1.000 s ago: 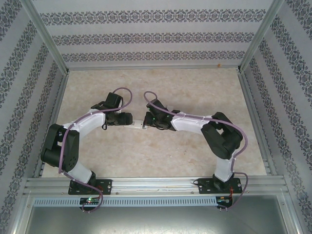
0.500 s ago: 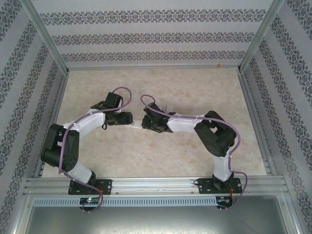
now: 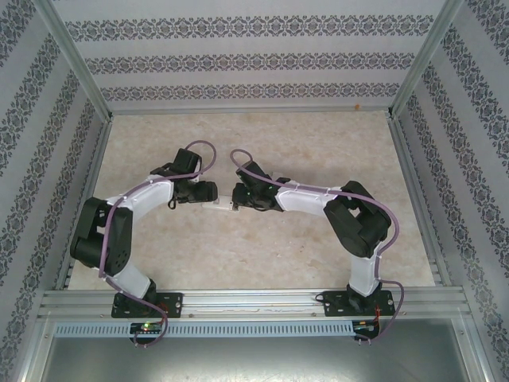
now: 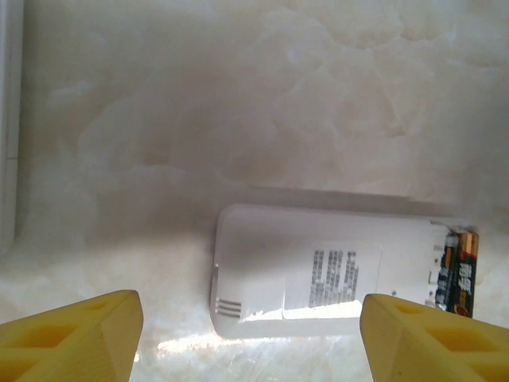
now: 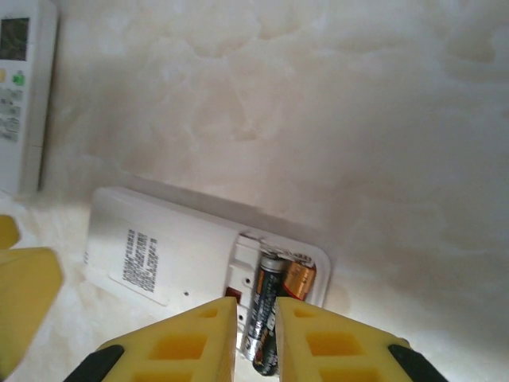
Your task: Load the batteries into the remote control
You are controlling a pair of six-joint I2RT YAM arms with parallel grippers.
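A white remote control (image 5: pixel 159 247) lies face down on the table with its battery bay open at the end toward my right arm. One of the batteries (image 5: pixel 269 310), dark with a silver tip, stands tilted into the bay, and my right gripper (image 5: pixel 256 334) is slightly open above it. A second battery (image 5: pixel 299 278) with a copper end lies in the bay beside it. The left wrist view shows the remote control (image 4: pixel 318 270) and the batteries (image 4: pixel 461 270) at its right end. My left gripper (image 4: pixel 250 338) is open, just short of the remote's closed end. From above, the remote control (image 3: pixel 219 206) lies between the left gripper (image 3: pixel 208 193) and the right gripper (image 3: pixel 236 199).
A second white remote (image 5: pixel 20 87), face up with buttons and a screen, lies at the far left of the right wrist view. One yellow left finger (image 5: pixel 24 294) shows there too. Patterned walls and a metal frame (image 3: pixel 87 183) enclose the marble table (image 3: pixel 318 151).
My right wrist has dipped slightly over the remote's open end. My left arm has barely moved, its elbow drifting a little.
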